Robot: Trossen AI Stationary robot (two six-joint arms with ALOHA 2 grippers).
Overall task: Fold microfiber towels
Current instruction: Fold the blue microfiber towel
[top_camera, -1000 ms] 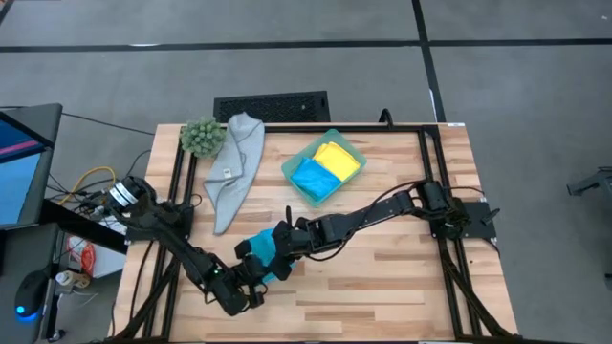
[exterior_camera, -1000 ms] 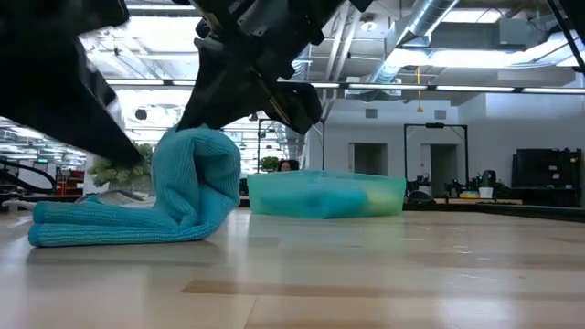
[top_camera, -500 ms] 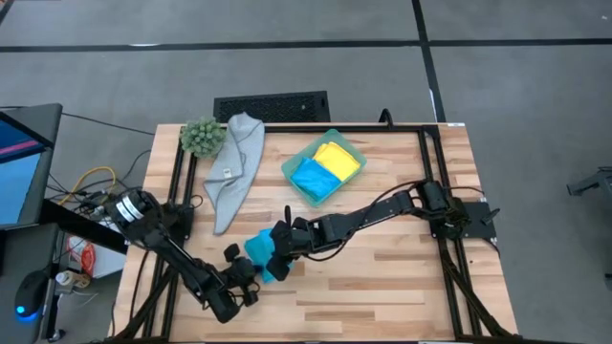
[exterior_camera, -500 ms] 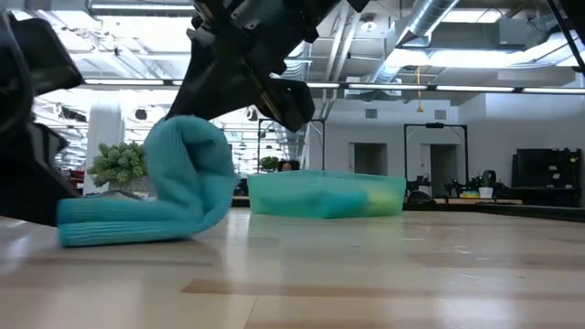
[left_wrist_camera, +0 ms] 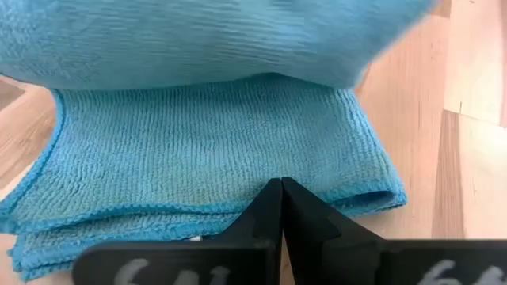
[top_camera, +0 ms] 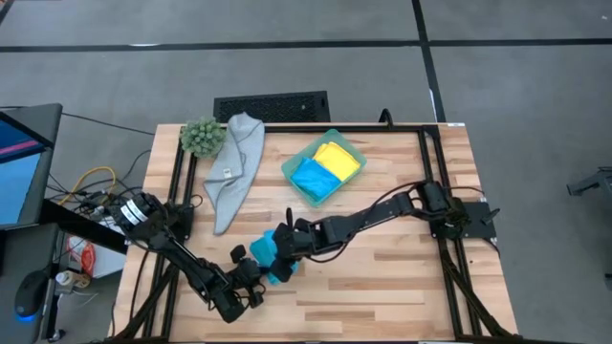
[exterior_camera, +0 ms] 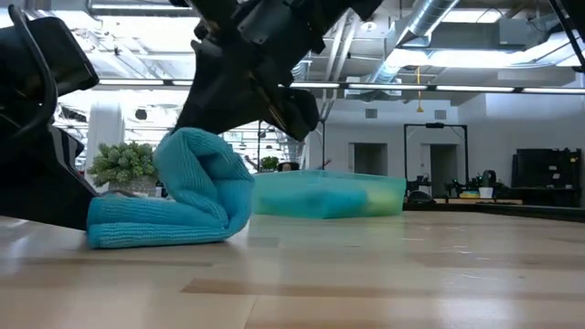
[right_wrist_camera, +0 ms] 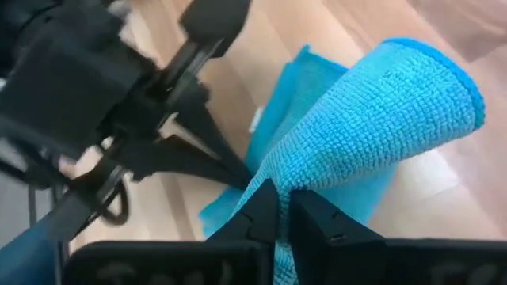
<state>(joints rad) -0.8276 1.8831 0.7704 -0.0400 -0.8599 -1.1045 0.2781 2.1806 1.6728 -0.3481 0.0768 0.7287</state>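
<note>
The soft, limp sky-blue microfiber towel [exterior_camera: 174, 206] is lying half-folded near the wooden desk's [top_camera: 382, 277] front, with the right pincer [right_wrist_camera: 283, 207] pinching its rolled-over edge and the closed left pincer [left_wrist_camera: 281, 207] pressing its hem, likely the surest holds.

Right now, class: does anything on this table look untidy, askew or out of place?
Yes. The grey towel lies crumpled and unfolded beside the plant ball, while two folded towels sit neatly in the tray. The blue towel between the end effectors bulges in a loose roll.
</note>
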